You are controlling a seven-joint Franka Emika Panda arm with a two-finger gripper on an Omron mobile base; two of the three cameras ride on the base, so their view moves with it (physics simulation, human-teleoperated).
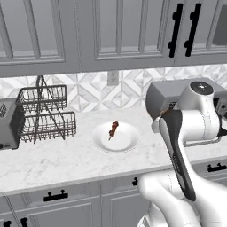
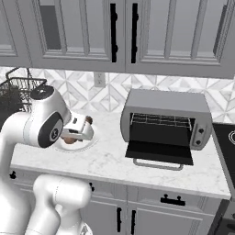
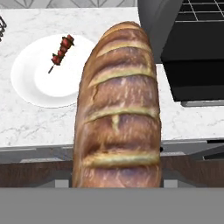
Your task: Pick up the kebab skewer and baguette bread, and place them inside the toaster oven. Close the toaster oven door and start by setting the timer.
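Marble table point(image 1: 66, 159), open toaster oven point(image 2: 165, 124) at right.
Baguette bread point(image 3: 118, 105) clamped endwise in gripper, above table edge; likely light, stiff, crusty. Kebab skewer point(image 3: 61, 51) on plate point(image 3: 26, 83): thin, best pinched mid-stick.

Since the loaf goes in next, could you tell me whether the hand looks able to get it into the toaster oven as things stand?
Probably yes. The door lies folded down, the rack inside is bare, and the counter before the oven is free. The hand carries the baguette just to the opening's left.
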